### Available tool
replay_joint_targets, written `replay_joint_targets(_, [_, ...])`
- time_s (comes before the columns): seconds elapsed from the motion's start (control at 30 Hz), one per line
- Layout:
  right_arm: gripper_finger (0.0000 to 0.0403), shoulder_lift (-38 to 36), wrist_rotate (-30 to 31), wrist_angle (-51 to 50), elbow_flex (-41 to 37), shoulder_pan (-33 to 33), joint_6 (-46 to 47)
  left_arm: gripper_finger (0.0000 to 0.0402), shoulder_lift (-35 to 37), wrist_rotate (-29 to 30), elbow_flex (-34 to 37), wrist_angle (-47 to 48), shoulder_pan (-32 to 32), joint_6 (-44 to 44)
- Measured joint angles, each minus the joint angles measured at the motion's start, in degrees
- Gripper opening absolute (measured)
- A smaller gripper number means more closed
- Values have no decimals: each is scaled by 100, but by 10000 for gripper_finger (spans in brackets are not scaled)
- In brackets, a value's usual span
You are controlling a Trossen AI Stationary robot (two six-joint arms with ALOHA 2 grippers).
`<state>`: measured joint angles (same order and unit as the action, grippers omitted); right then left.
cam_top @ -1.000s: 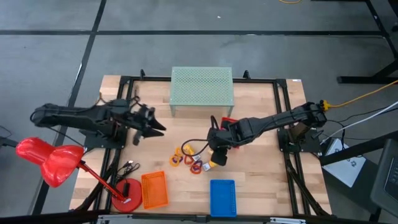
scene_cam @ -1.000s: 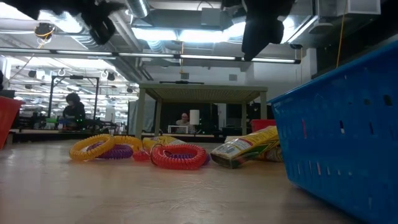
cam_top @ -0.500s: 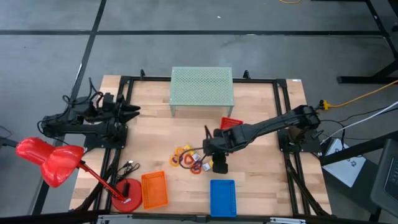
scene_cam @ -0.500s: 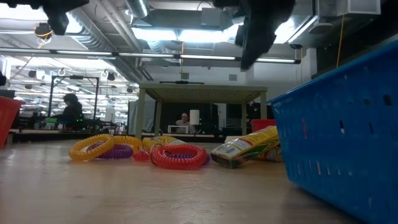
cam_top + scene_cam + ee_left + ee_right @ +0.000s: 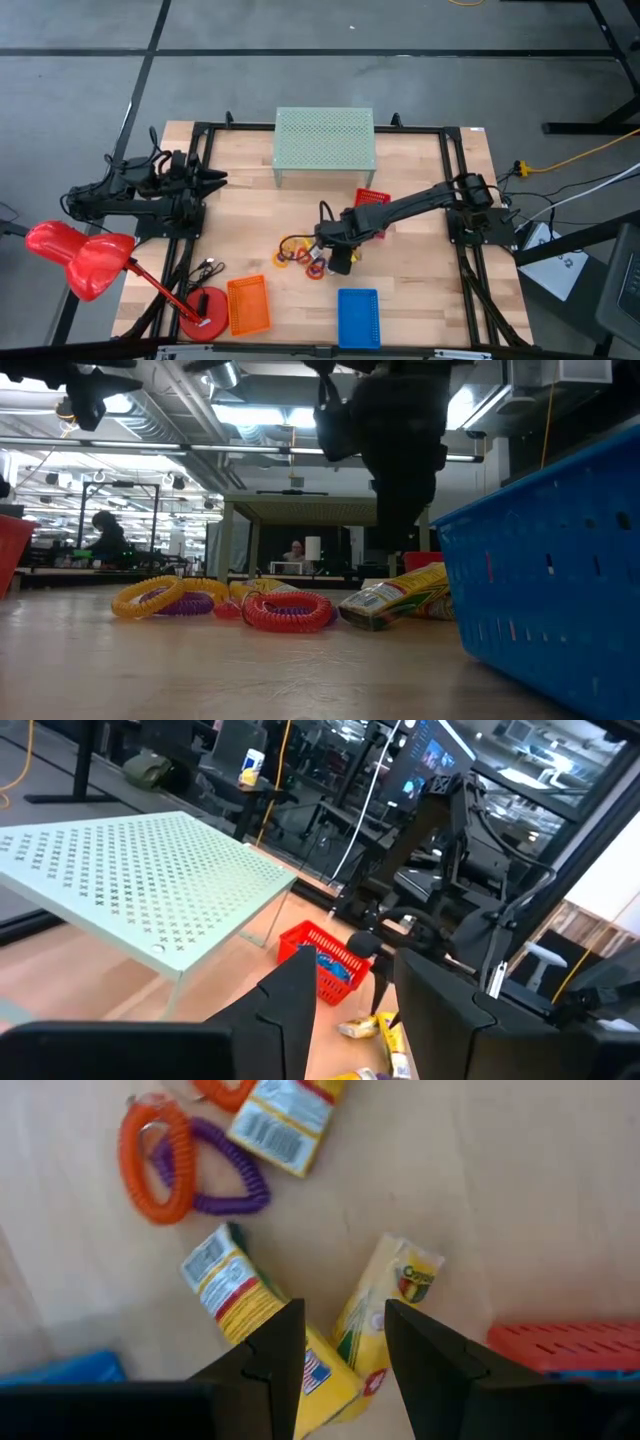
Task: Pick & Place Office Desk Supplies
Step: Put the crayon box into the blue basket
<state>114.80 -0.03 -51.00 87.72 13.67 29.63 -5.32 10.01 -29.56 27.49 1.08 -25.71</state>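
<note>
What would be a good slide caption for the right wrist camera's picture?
Open right gripper poised over two yellow crayon packs, with orange and purple coil rings on the wooden table beyond.

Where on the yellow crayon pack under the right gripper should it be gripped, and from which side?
Grip the yellow crayon pack across its narrow width, near mid-length, coming straight down from above. It lies flat on the table, and the open right gripper hovers over it. A second pack lies beside it, angled away, so one finger must enter that gap.
</note>
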Motion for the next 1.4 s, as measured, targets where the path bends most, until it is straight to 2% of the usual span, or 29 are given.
replay_joint_targets(0.37, [142, 0, 216, 88, 0, -133, 605, 131, -2, 49, -1, 108, 0, -75])
replay_joint_targets(0.77, [142, 412, 44, 215, 4, -161, 884, 131, -2, 44, -2, 288, 0, -138])
replay_joint_targets(1.1, [139, 413, 177, 244, 4, -255, 1348, 131, -2, 38, -2, 393, 0, -160])
replay_joint_targets(1.23, [104, 413, 239, 272, 4, -268, 1361, 131, -2, 40, -2, 412, 0, -204])
replay_joint_targets(1.4, [26, 413, 231, 416, 4, -288, 1361, 131, -2, 40, -2, 428, 0, -217])
